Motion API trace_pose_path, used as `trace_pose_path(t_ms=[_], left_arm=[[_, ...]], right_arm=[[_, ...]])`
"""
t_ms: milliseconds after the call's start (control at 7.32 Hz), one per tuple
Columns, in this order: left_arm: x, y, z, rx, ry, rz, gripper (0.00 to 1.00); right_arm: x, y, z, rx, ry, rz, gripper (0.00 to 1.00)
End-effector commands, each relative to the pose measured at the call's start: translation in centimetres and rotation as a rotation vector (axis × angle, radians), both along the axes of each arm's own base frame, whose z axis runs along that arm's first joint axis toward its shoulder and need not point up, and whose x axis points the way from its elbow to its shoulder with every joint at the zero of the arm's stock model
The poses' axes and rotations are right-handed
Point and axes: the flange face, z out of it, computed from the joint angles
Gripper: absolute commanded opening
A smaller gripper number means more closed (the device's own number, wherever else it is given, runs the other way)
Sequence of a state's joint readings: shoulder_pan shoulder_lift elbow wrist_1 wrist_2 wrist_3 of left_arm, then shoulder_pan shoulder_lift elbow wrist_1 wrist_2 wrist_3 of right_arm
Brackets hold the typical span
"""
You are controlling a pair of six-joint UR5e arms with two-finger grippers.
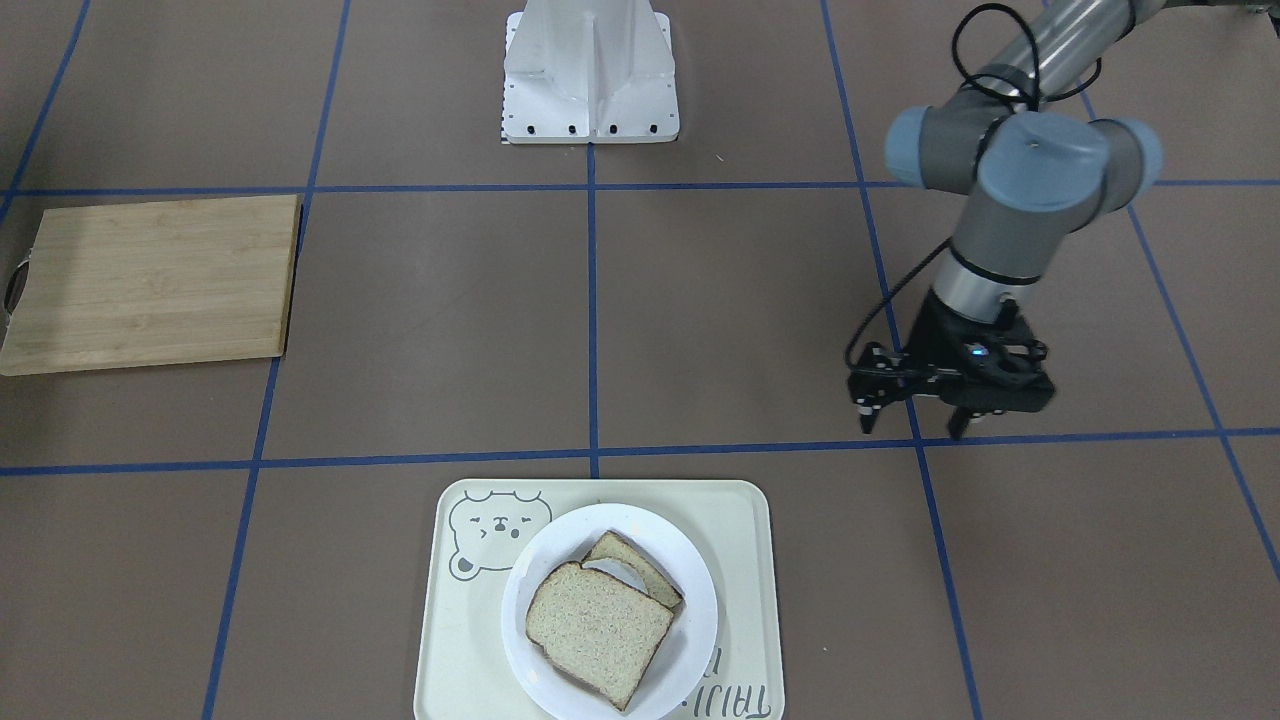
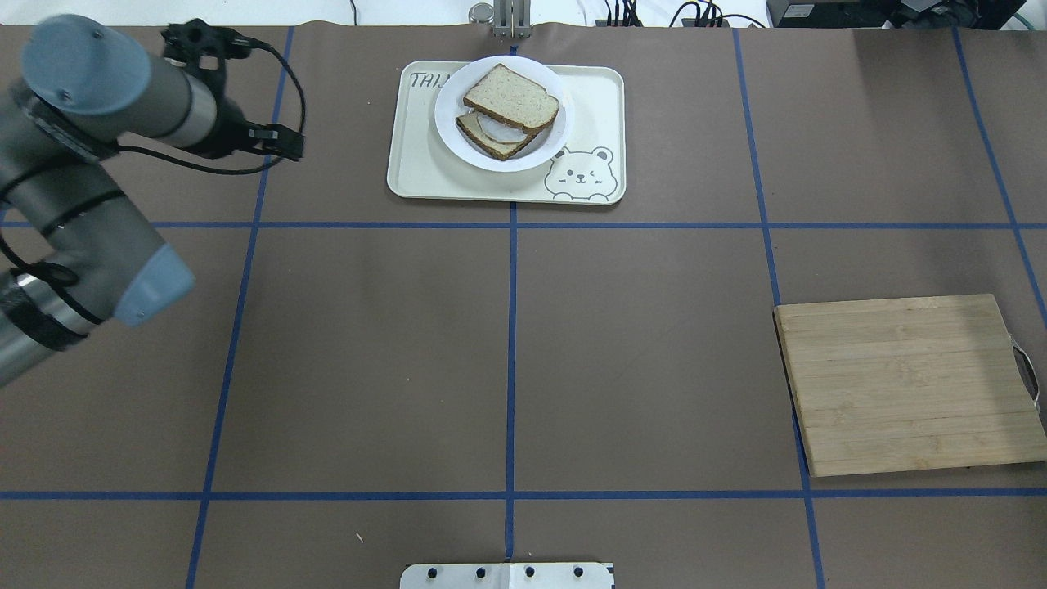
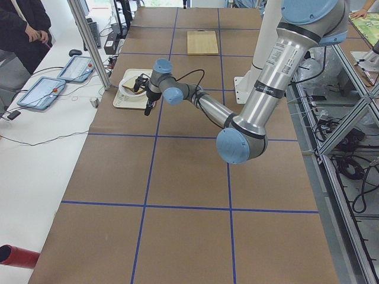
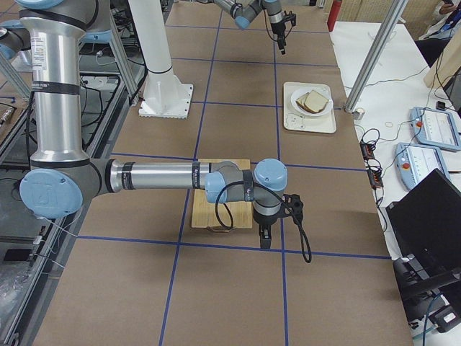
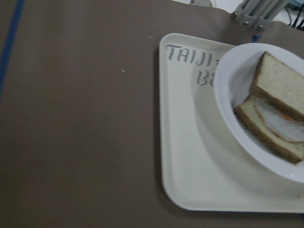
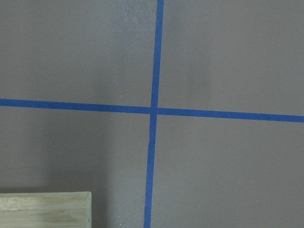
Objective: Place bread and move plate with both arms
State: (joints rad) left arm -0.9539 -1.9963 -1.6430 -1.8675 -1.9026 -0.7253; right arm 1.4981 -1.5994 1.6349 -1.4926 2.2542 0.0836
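Observation:
The plain bread slice (image 1: 598,630) lies on top of the egg-bearing slice (image 1: 640,570) on the white plate (image 1: 700,610). The plate stands on the cream bear tray (image 1: 450,620). My left gripper (image 1: 912,428) is open and empty. It hangs over bare table, apart from the tray, on the robot's left. The left wrist view shows the bread (image 5: 282,83), the plate (image 5: 228,90) and the tray (image 5: 185,156). My right gripper (image 4: 265,236) shows in the exterior right view, by the cutting board's edge. I cannot tell whether it is open or shut.
A wooden cutting board (image 2: 908,384) lies on the robot's right side; its corner shows in the right wrist view (image 6: 45,209). The white robot base (image 1: 590,80) stands at the table's robot edge. Blue tape lines cross the brown table.

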Motion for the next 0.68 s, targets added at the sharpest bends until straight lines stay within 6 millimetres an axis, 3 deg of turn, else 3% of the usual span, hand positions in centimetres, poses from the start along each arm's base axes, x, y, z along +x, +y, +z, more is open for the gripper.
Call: trace_pose_path(t_ms=[0,137,273,410,547], left_arm=[[-15.9,-2.2,8.3,0.005,-0.217,0.152,0.98],[-22.3,-2.2,12.2,-0.057,-0.202,0.161,0.98],[-28.5,-1.1,18.3,-0.102,-0.175,0.203,0.98],[-33.7,-0.1,23.0,-0.125,-0.109,0.233,0.98],[-35.7,3.4,28.0,-0.176,-0.087,0.242,0.98]], right_arm=[[0.4,0.5,0.3,-0.005,0.0,0.006,1.0],[0.4,0.5,0.4,-0.006,0.0,0.006,1.0],[0.4,0.5,0.5,-0.008,0.0,0.006,1.0],[0.4,0.6,0.4,-0.008,-0.002,0.006,1.0],[0.4,0.6,0.4,-0.008,-0.002,0.006,1.0]])
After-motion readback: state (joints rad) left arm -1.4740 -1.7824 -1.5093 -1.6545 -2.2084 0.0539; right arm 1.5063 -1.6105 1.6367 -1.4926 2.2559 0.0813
